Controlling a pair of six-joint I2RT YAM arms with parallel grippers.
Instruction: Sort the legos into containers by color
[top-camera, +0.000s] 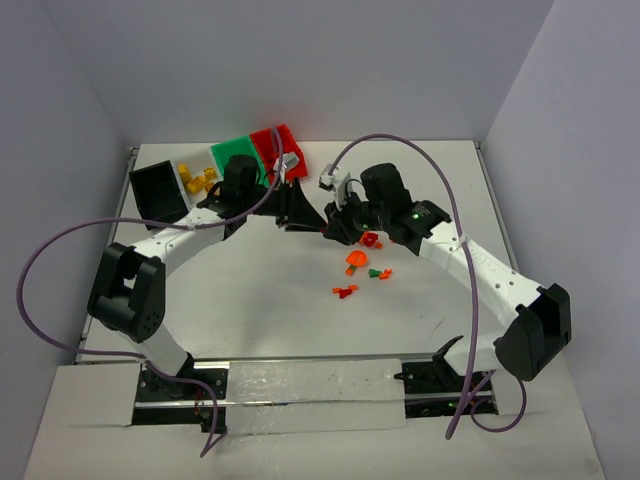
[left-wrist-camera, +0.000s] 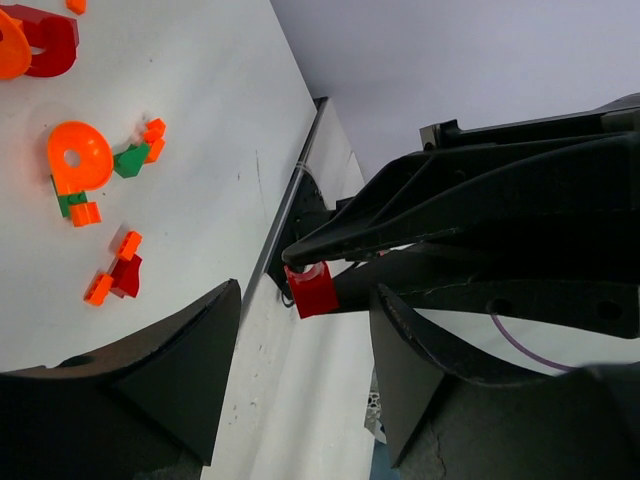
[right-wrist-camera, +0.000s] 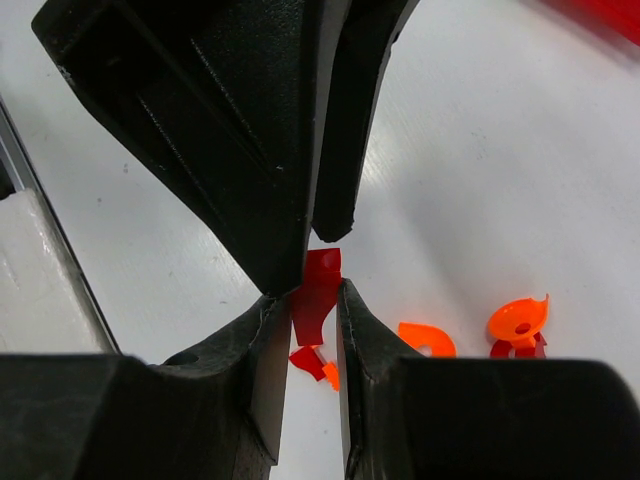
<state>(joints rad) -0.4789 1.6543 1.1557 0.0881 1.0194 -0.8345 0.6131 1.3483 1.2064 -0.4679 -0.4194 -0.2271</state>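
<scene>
The left arm (top-camera: 165, 245) and right arm (top-camera: 490, 275) have white links between bulky black joints; a thin purple cable (top-camera: 19, 290) loops off each; a green light (top-camera: 413, 213) glows on the right arm's wrist; the right gripper (right-wrist-camera: 310, 297) has matte black, wedge-shaped fingers (right-wrist-camera: 160, 410); black brackets (top-camera: 165, 385) sit at both bases

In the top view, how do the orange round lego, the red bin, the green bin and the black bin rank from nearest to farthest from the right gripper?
Measured from the right gripper:
1. orange round lego, on the table just toward the arm bases.
2. red bin, at the back, to the left.
3. green bin, left of the red one.
4. black bin, far left.
</scene>
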